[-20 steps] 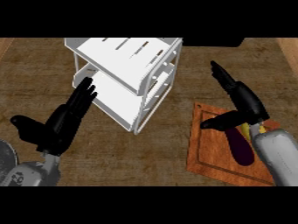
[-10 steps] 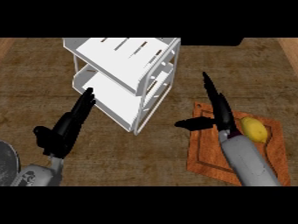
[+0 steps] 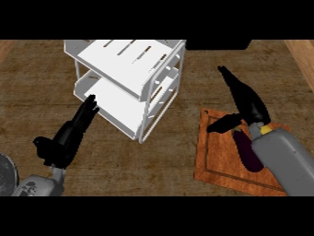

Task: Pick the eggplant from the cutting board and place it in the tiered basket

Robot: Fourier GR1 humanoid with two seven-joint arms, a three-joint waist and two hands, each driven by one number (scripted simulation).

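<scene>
From the head view, the eggplant lies on the cutting board at the right, half hidden under the right forearm. The right hand has straight fingers aimed past it, thumb out, holding nothing. The left hand rests open beside the tiered basket, probably just staying out of the way.

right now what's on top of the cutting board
A dark purple eggplant lies on the cutting board, partly covered by the right forearm. The open right hand hovers over the board's far edge. A bit of a yellow lemon shows beside the right wrist.
</scene>
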